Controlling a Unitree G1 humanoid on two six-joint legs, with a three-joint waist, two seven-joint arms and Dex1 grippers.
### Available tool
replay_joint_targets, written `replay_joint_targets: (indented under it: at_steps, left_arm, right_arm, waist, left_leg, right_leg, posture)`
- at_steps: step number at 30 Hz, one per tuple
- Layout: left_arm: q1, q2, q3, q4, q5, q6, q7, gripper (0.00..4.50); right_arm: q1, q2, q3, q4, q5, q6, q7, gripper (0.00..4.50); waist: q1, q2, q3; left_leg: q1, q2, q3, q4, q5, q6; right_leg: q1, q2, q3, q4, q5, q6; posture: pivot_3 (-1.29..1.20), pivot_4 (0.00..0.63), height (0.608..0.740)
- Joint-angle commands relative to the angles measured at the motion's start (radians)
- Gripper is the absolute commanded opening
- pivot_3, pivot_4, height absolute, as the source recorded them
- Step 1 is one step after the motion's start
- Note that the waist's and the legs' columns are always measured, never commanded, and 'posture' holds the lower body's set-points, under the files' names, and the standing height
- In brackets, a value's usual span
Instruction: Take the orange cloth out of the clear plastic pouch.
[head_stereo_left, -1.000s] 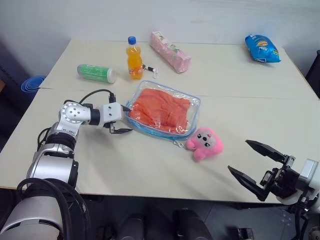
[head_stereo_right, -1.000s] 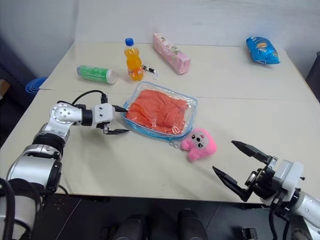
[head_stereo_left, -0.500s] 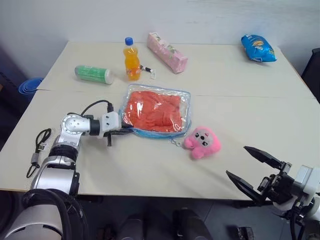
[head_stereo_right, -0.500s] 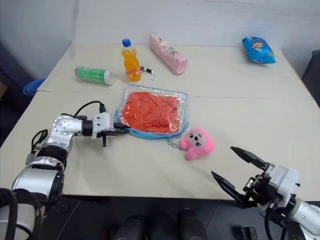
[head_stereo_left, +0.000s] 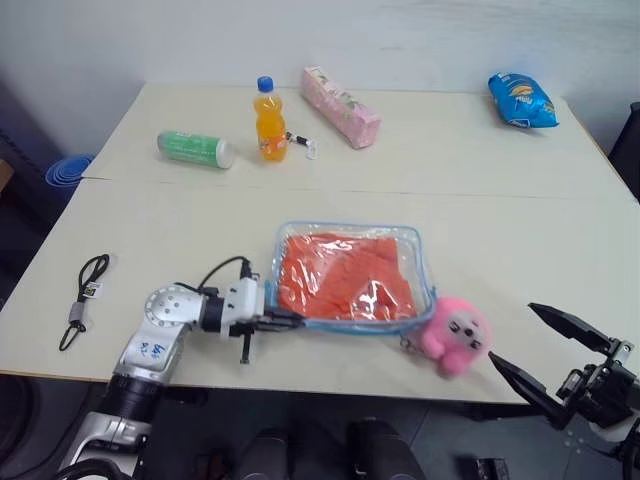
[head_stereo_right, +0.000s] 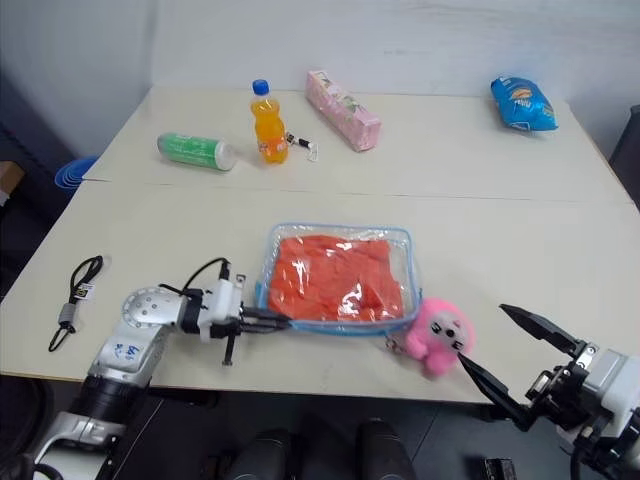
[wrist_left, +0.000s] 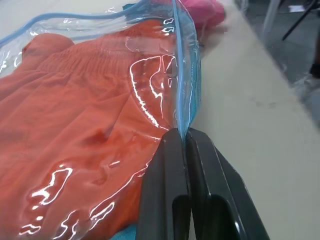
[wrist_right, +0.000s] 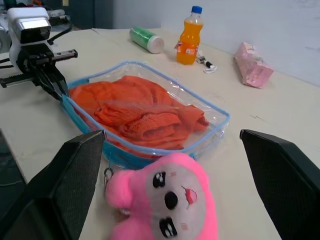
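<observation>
The clear plastic pouch (head_stereo_left: 415, 262), edged in light blue, lies flat near the table's front edge. The wrinkled orange cloth (head_stereo_left: 345, 275) is inside it and fills most of it. My left gripper (head_stereo_left: 287, 321) points sideways at the pouch's near left corner. It is shut on the blue edging (wrist_left: 181, 85), and the cloth (wrist_left: 75, 125) lies just behind the plastic there. My right gripper (head_stereo_left: 515, 335) hangs open off the table's front right, with nothing between its fingers. It faces the pouch (wrist_right: 222, 119) across a pink plush toy (wrist_right: 170, 195).
The pink plush toy (head_stereo_left: 455, 335) touches the pouch's near right corner, close to the table edge (head_stereo_left: 350, 385). An orange drink bottle (head_stereo_left: 268, 120), a lying green can (head_stereo_left: 195, 148), a pink packet (head_stereo_left: 340, 105) and a blue snack bag (head_stereo_left: 522, 100) sit at the back. A black cord (head_stereo_left: 82, 300) lies at the left.
My left gripper closed on the pouch's edge and pulled back toward the front edge. The pouch slid and turned with it, and the plush toy moved along at its corner.
</observation>
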Motion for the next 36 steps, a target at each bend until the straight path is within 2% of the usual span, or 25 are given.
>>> replay_joint_targets:
  at_steps: [1,3,5,14,20,24,26,28,31,33,36]
  left_arm:
    - [0.004,-0.023,-0.028,-0.069,0.042,0.039,0.091,0.05]
    - [-0.009,-0.07,-0.031,-0.056,0.074,0.093,0.194,0.05]
    - [-0.013,-0.085,-0.056,-0.045,0.117,0.084,0.229,0.05]
    - [-0.071,-0.113,-0.103,0.027,0.156,0.057,0.249,0.05]
    - [-0.11,-0.13,-0.078,0.093,0.115,0.058,0.231,1.55]
    - [-0.121,-0.108,-0.032,0.086,0.049,0.065,0.189,2.72]
    - [-0.124,-0.078,-0.002,0.085,0.013,0.047,0.145,2.72]
    - [-0.118,-0.04,0.042,0.053,-0.081,0.107,0.072,2.72]
    - [-0.107,0.047,0.075,-0.018,-0.227,0.278,-0.054,2.72]
    - [-0.095,0.083,0.09,-0.036,-0.242,0.292,-0.076,3.06]
    - [-0.072,0.099,0.107,-0.055,-0.253,0.29,-0.085,3.86]
  right_arm:
    - [0.007,0.003,-0.022,-0.029,0.01,-0.02,0.009,4.5]
    - [0.012,0.011,-0.016,-0.026,0.002,-0.024,0.008,4.5]
    - [0.019,0.02,-0.017,-0.025,-0.003,-0.027,0.004,4.5]
    - [0.059,0.029,-0.033,-0.003,0.002,-0.033,0.016,4.5]
    - [0.069,0.014,-0.048,-0.022,0.084,0.053,-0.017,4.5]
    - [0.07,-0.06,-0.023,-0.059,0.096,0.217,-0.097,4.5]
    - [0.038,-0.099,-0.006,-0.069,0.094,0.313,-0.175,4.5]
    - [0.013,-0.151,0.017,-0.06,0.094,0.435,-0.233,4.5]
    - [-0.048,-0.217,0.076,0.003,0.012,0.489,-0.231,4.5]
    - [-0.127,-0.226,0.12,0.069,-0.007,0.525,-0.249,4.5]
    - [-0.207,-0.232,0.155,0.134,-0.015,0.57,-0.244,3.91]
  waist:
    - [-0.001,0.001,0.0]
    - [-0.001,0.001,-0.001]
    - [0.0,0.002,-0.001]
    - [0.001,0.002,-0.001]
    - [0.0,0.002,-0.001]
    - [-0.004,0.002,-0.001]
    - [-0.005,0.002,-0.001]
    - [-0.007,0.002,-0.001]
    - [-0.004,0.002,-0.001]
    - [-0.001,0.002,-0.001]
    - [0.0,0.003,-0.001]
  left_leg:
    - [0.001,0.0,0.0,0.0,0.0,0.001]
    - [0.001,0.0,0.0,0.0,0.0,0.001]
    - [0.0,0.0,0.0,0.0,0.0,0.001]
    - [0.0,-0.001,0.0,0.0,0.0,0.0]
    - [0.0,-0.001,0.0,-0.001,0.0,0.0]
    - [0.0,0.0,0.0,-0.002,0.0,0.0]
    - [0.0,0.0,0.0,-0.003,0.0,0.0]
    - [0.0,0.0,0.0,-0.004,0.001,-0.001]
    - [-0.001,0.0,-0.001,-0.005,0.001,-0.003]
    - [-0.001,0.0,-0.001,-0.007,0.001,-0.003]
    - [-0.001,-0.001,-0.001,-0.006,0.002,-0.003]
  right_leg:
    - [0.001,0.0,0.0,-0.001,0.0,0.0]
    - [0.001,0.0,0.0,-0.001,0.0,0.0]
    - [0.0,0.0,0.0,-0.001,0.0,0.0]
    - [0.001,0.0,0.0,-0.001,0.0,0.0]
    - [0.0,0.0,0.0,-0.001,0.0,0.0]
    - [0.0,0.0,0.0,-0.002,0.0,0.0]
    - [-0.001,0.0,0.0,-0.002,0.0,0.0]
    - [-0.001,0.0,0.0,-0.002,0.0,0.0]
    - [-0.002,0.0,-0.001,-0.002,0.0,0.0]
    - [-0.002,0.0,-0.001,-0.004,0.0,0.0]
    - [-0.002,-0.001,-0.001,-0.006,0.0,0.0]
  posture:
    - [0.0,0.15,0.74]
    - [0.0,0.15,0.74]
    - [0.0,0.15,0.74]
    - [0.0,0.15,0.74]
    - [0.0,0.15,0.74]
    - [0.0,0.15,0.74]
    - [0.0,0.15,0.74]
    - [0.0,0.15,0.74]
    - [0.0,0.15,0.74]
    - [0.0,0.15,0.74]
    - [0.0,0.15,0.74]
